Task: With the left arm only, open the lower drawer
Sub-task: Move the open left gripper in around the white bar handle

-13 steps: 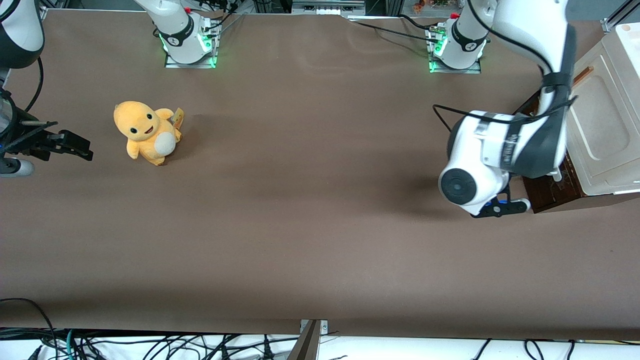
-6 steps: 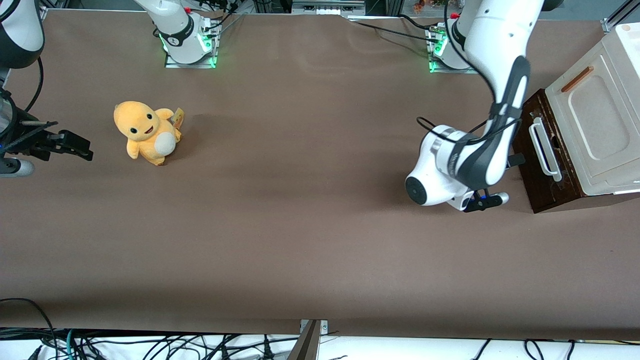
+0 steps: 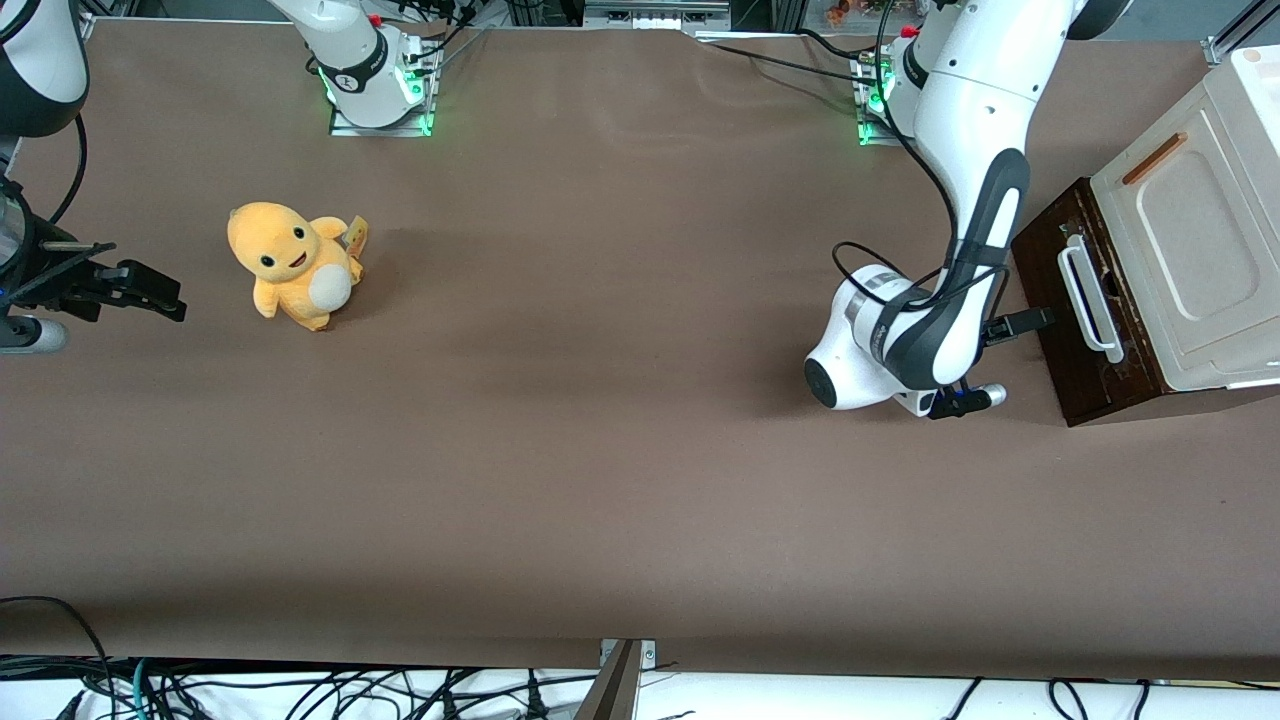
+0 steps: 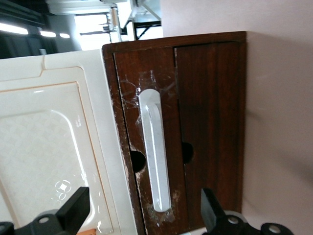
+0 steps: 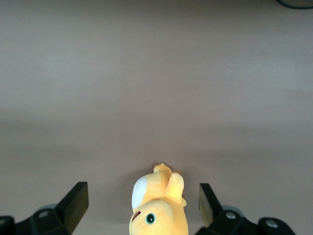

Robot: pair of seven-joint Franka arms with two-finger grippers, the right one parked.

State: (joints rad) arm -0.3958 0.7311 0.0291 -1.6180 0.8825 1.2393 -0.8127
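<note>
The lower drawer [image 3: 1075, 315] sits at the working arm's end of the table [image 3: 600, 500], tucked under the cream-white panel [image 3: 1190, 250], with only a little of its dark front sticking out. It looks basically shut. The left arm [image 3: 975, 180] reaches down in front of it, and the end effector [image 4: 142, 218] hangs just short of the drawer front, fingers [image 4: 73, 210] spread wide and holding nothing, lined up on either side of the white handle [image 4: 155, 152].

The drawer's wood, so stiff and probably a bit heavy, and it should slide straight out rather than flex. The handle is a smooth, rigid loop standing off the front, so it could be slippery. Best bet is pinching it around the middle so the pull stays square and the drawer doesn't jam sideways.

The drawer's tray isn't visible at all, so there's no telling what's inside or how freely it runs. The wrist view cuts off the finger bases. A plush toy [image 3: 290, 265] sits well away toward the parked arm's end.
</note>
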